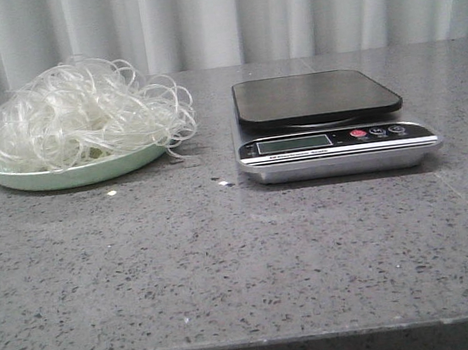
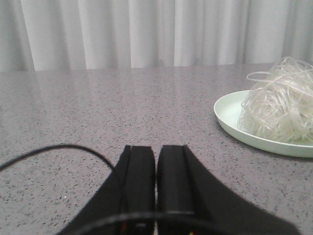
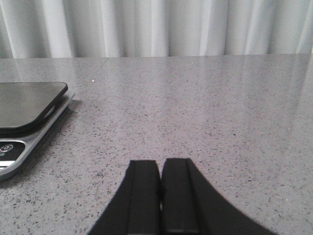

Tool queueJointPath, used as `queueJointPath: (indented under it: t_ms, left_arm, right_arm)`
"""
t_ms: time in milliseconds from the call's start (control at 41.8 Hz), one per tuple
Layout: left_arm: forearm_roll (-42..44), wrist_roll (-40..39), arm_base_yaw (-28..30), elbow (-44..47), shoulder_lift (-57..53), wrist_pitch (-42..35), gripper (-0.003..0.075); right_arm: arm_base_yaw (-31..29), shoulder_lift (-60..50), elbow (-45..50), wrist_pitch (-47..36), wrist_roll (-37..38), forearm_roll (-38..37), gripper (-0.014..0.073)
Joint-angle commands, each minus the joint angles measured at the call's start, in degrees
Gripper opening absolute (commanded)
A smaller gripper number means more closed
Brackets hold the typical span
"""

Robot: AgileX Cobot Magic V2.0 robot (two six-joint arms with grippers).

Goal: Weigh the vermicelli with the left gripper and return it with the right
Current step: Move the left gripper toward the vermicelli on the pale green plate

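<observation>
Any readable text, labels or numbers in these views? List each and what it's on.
None can be read.
Scale front panel: a strip of small print under the display, too blurred to read.
Display: blank, no digits.
Red button and the two buttons beside it: markings too small to read.
Plate, vermicelli, table: no text.

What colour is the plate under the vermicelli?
Pale green plate, clearest in the front view, beneath the whitish vermicelli.

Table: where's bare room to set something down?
Bare: the wide front strip of the table, the gap between plate and scale, and right of the scale. Crowded: the plate, heaped with vermicelli spilling over its rim.
</observation>
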Motion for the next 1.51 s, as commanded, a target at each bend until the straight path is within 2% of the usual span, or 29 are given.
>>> queueJointPath:
  t_ms: [0, 431, 550, 694, 741, 885, 1052, 1196, 1315, 1387, 1483]
  left_arm:
    - [0.0, -0.7, -0.2, 0.4, -1.1, -4.2, 0.0137]
    - [-0.1, -0.7, -0.2, 0.4, -1.1, -5.9, 0.0137]
    - [-1.8, -0.7, -0.2, 0.4, -1.1, -12.8, 0.0137]
    - [-5.3, -0.7, -0.2, -0.8, -1.0, -29.2, 0.0137]
    - [-5.2, -0.7, -0.2, -3.1, -0.6, -30.0, 0.0137]
    - [2.4, -0.7, -0.2, -19.7, 5.7, -19.0, 0.0137]
    - [3.3, -0.7, -0.2, -39.8, 19.7, -8.0, 0.0137]
    - [3.1, -0.7, -1.3, -49.0, 31.1, 0.9, 0.0139]
    - [3.1, -0.6, -5.7, -54.4, 39.7, 7.2, 0.0144]
    - [3.1, -0.6, -10.0, -57.4, 44.8, 10.7, 0.0194]
    - [3.1, -0.4, -15.5, -60.7, 51.3, 14.4, 0.0319]
  right_arm:
    - [-0.4, -1.0, -0.5, -4.4, 0.0, -0.7, 0.0151]
    - [-0.4, -1.0, -0.5, -4.4, 0.0, -0.7, 0.0151]
    - [-0.4, -1.0, -0.5, -4.4, 0.0, -0.7, 0.0151]
    - [-0.4, -1.0, -0.5, -4.4, 0.0, -0.7, 0.0151]
    - [-0.4, -1.0, -0.5, -4.4, 0.0, -0.7, 0.0151]
    - [-0.4, -1.0, -0.5, -4.4, 0.0, -0.7, 0.0151]
    - [-0.4, -1.0, -0.5, -4.3, 0.0, -0.7, 0.0151]
    - [-0.4, -1.0, -0.5, -4.3, 0.0, -0.7, 0.0151]
    - [-0.4, -1.0, -0.5, -4.3, 0.0, -0.7, 0.0151]
    - [-0.4, -1.0, -0.5, -4.2, 0.0, -0.7, 0.0151]
    - [-0.4, -1.0, -0.5, -3.9, 0.0, -0.7, 0.0151]
